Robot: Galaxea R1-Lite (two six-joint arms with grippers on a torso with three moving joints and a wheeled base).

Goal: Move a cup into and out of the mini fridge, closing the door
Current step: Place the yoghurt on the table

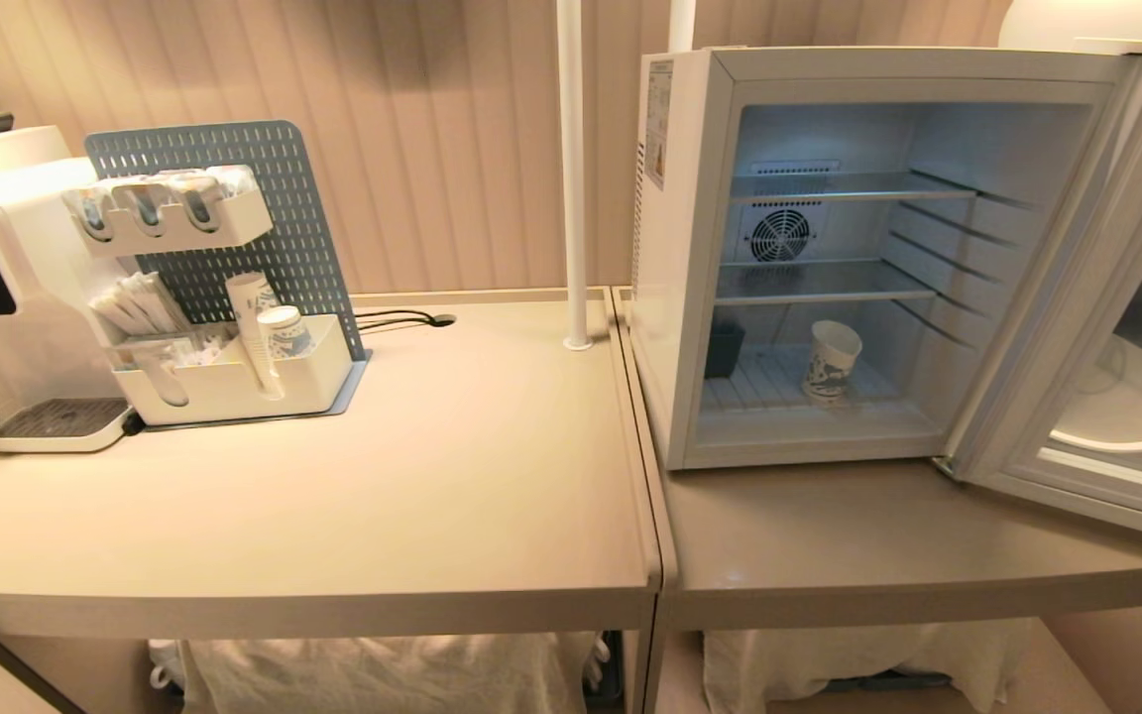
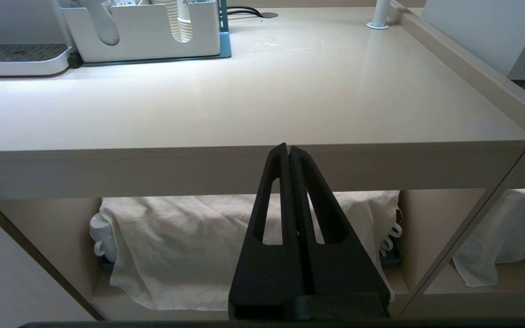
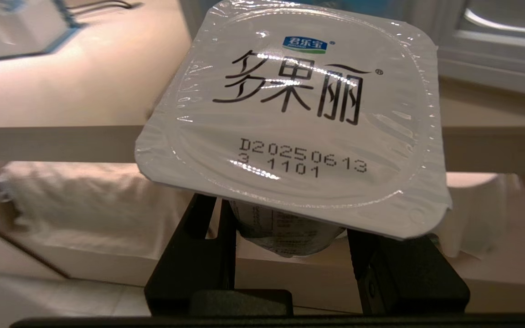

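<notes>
Two grippers sit low at the near edge of the bench (image 1: 492, 476), out of the head view: the left gripper (image 2: 288, 150) has its fingers pressed together on nothing, while the right gripper (image 3: 290, 218) has its fingers clamped on a small plastic pot with a square foil lid (image 3: 296, 114). Farther back on the right, the mini fridge (image 1: 680, 258) stands with its door (image 1: 1106, 327) swung wide open. The cup (image 1: 832, 361) stands upright on the fridge's floor beneath the wire shelves (image 1: 819, 281), near a dark container (image 1: 725, 349).
</notes>
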